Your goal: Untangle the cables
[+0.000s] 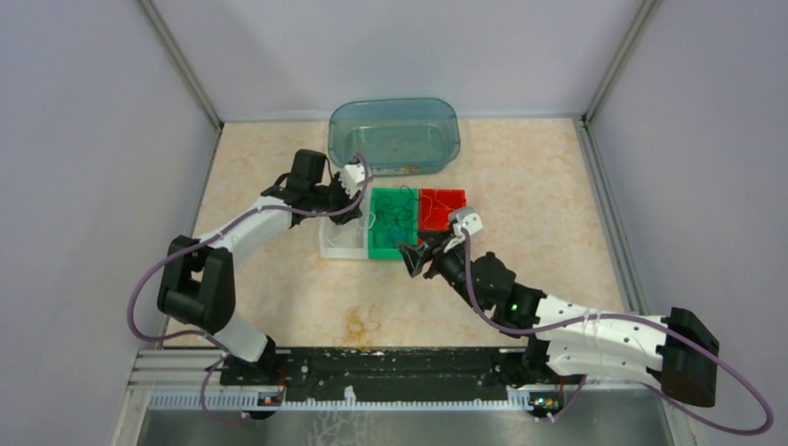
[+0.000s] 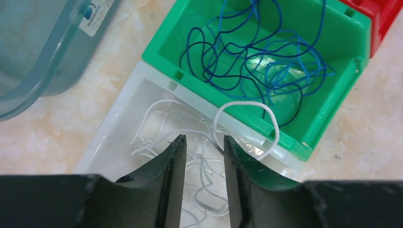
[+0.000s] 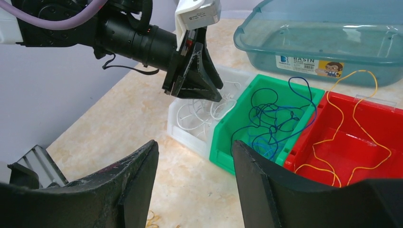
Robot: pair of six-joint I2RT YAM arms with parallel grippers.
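Three colours binned; one white cable loop [image 2: 244, 102] straddling the green plastic bin's left wall about midway along. Left gripper [image 2: 202, 140] slightly apart, right gripper [image 3: 195, 145] wide.

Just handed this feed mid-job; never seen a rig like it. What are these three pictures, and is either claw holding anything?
The left arm and right arm are robot arms bolted at the near edge of the table. The overhead picture shows both; the other two come from a camera on each wrist, its dark fingers in the foreground. On it stand a white bin with white cable, one loop draped over the neighbouring green bin, which holds blue cable; a red bin with yellow cable; and a teal basin behind. The left gripper hangs over the white bin, jaws slightly apart, gripping nothing I can see. The right gripper is wide open and empty.
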